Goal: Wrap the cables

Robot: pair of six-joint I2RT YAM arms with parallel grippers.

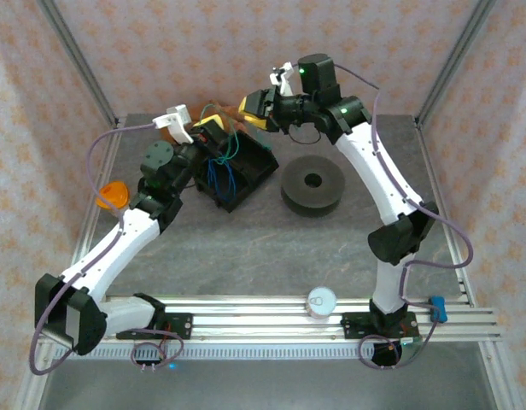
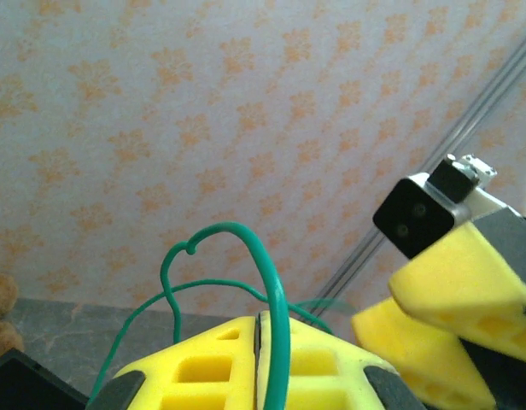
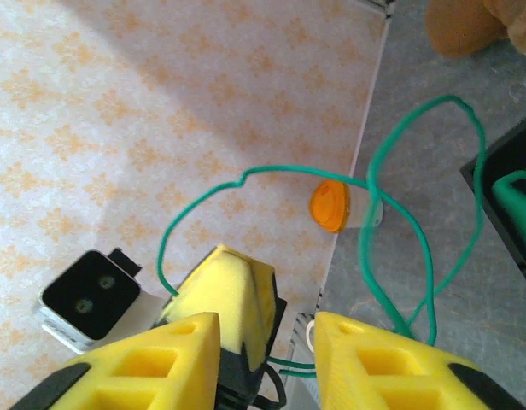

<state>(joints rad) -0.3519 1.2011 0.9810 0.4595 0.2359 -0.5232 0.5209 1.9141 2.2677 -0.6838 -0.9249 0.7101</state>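
Spool (image 1: 312, 186) 1, green cable (image 2: 274, 286) 1 in left end effector (image 2: 260, 359), blue cable (image 1: 222, 175) 1

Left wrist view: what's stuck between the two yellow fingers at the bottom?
The green cable. It runs down the thin slit between the left gripper's shut yellow fingers and loops up above them. You can see this in the left wrist view.

Bright, even, diffuse light overhead as I see it; only soft shadows on the worktop (image 1: 246, 248). Wrist views: backdrop (image 2: 160, 128) washed pale, faint diagonal shadow on the right one, nearest yellow pads (image 3: 160, 367) slightly blurred.
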